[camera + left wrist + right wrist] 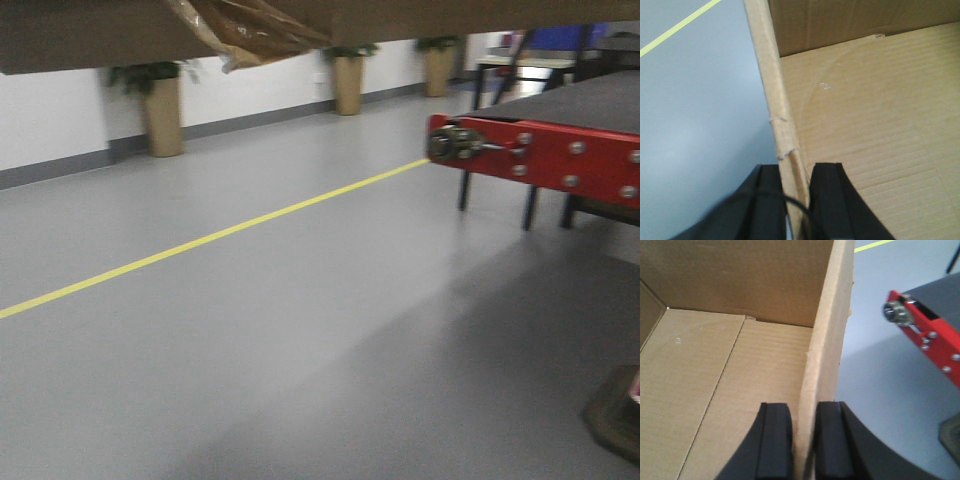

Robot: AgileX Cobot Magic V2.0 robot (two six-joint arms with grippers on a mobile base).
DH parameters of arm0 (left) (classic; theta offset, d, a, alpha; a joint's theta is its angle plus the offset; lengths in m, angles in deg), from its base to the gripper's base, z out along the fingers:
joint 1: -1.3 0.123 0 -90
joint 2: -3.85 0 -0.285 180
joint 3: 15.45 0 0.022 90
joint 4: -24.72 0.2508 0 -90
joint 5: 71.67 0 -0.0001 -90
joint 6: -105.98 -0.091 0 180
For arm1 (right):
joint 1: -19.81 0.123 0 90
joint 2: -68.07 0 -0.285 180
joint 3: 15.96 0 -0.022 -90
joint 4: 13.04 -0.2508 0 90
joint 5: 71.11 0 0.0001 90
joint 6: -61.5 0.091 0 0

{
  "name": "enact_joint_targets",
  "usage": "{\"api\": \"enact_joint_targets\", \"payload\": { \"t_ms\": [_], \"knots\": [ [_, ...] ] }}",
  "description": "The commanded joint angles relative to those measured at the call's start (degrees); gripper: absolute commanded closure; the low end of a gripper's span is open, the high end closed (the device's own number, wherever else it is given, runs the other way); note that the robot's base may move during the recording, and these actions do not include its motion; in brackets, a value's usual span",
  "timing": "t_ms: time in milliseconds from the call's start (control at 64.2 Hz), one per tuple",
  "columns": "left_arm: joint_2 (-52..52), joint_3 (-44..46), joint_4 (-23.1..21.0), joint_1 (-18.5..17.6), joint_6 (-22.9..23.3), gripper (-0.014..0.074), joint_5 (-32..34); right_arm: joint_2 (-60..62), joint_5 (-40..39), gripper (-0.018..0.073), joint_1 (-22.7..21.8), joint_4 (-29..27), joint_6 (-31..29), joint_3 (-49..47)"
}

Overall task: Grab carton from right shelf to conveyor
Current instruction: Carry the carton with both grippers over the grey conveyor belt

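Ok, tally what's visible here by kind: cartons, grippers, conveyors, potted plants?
carton: 1
grippers: 2 (left gripper, right gripper, each clamped on a carton wall)
conveyor: 1
potted plants: 3
Total: 7

1. The carton (90, 35) spans the top of the front view, above the floor (300, 350).
2. The conveyor (590, 100) stands to its right, apart from it (end frame nearest).
3. The left gripper (796, 175) straddles the carton's left wall, and the right gripper (804, 415) its right wall.
4. A floor line (220, 237) runs ahead, with planters (160, 110) behind it.
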Motion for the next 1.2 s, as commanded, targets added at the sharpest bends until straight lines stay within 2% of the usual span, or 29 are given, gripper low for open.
{"api": "enact_joint_targets", "payload": {
  "t_ms": [0,187,1184],
  "knots": [
    [-0.75,0.40,4.64,-0.13,-0.51,0.0613,0.42,0.90,-3.25,0.0617,-0.23,1.16,-0.57,-0.29],
    [-0.75,0.40,7.36,-0.13,-0.51,0.0613,0.42,0.90,-3.25,0.0617,-0.23,1.16,-0.57,-0.29],
    [-0.75,0.40,7.36,-0.13,-0.51,0.0613,0.42,0.90,-3.25,0.0617,-0.23,1.16,-0.57,-0.29]
  ]
}}
